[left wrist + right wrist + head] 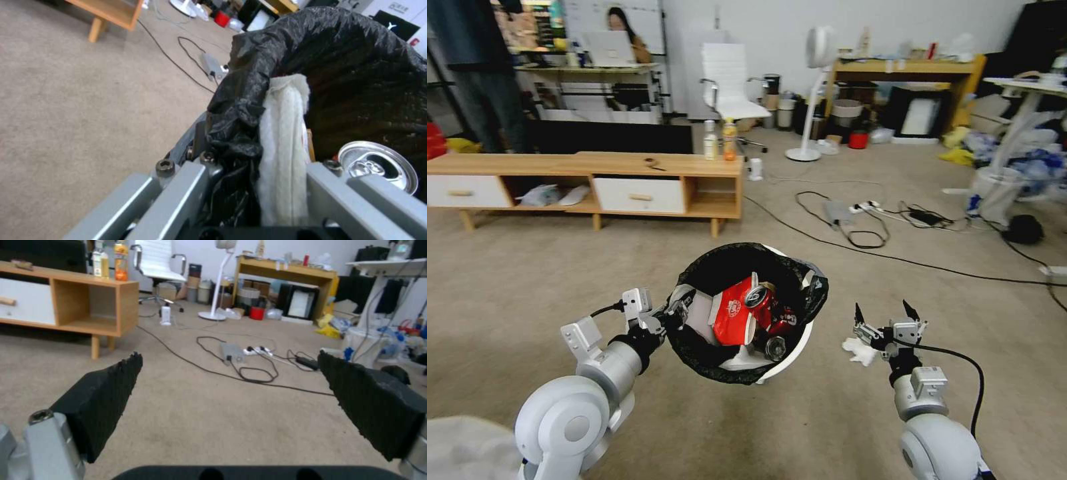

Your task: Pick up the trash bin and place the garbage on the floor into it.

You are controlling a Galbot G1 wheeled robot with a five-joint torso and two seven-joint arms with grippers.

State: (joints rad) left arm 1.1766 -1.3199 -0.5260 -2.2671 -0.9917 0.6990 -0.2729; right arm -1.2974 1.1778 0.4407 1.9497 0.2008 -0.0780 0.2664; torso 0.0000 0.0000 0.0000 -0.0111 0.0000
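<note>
Glossy crinkled black plastic lines the trash bin [790,347]; matt short-pile floor [527,280].

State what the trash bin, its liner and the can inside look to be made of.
Trash bin: seemingly hard white plastic, with a smooth, evenly curved rim. Liner: thin black plastic film, glossy and crinkled, folded over the rim where the left gripper clamps it. Can: metal, probably aluminium, with a shiny silver lid and pull-tab.

left pincer [675,312] clamped, right pincer [887,313] spread

Silver-grey arms, black-padded pincer [886,313]
</note>
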